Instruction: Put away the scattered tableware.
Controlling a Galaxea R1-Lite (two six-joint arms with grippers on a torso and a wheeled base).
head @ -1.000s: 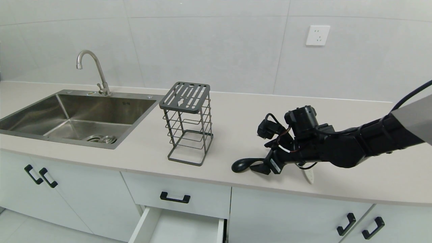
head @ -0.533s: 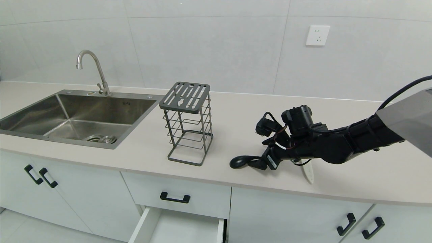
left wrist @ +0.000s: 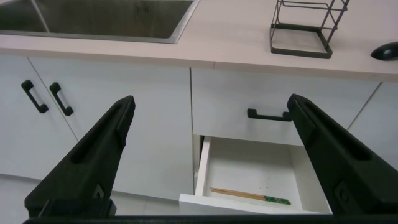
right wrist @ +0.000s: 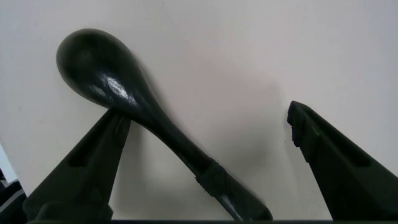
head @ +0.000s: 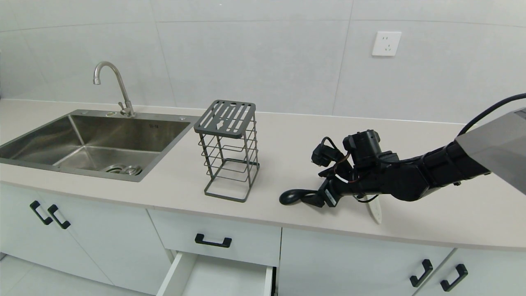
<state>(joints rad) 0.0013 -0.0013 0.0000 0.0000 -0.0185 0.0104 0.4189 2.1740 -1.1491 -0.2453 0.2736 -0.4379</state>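
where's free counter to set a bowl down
Bare counter between sink and wire rack, between rack and black spoon, and the wide strip behind the right gripper up to the wall. Crowded at the front edge: gripper over the spoon, white utensil beside it.

- We had our right arm [head: 411, 181] stretched in from the right, wrist dropped low.
- Our right gripper [head: 314, 200] pointed left, fingers spread apart.
- Our left gripper [left wrist: 211, 155] hung higher up, fingers wide apart.

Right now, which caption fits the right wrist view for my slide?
Open right gripper over a black spoon lying on the pale counter.
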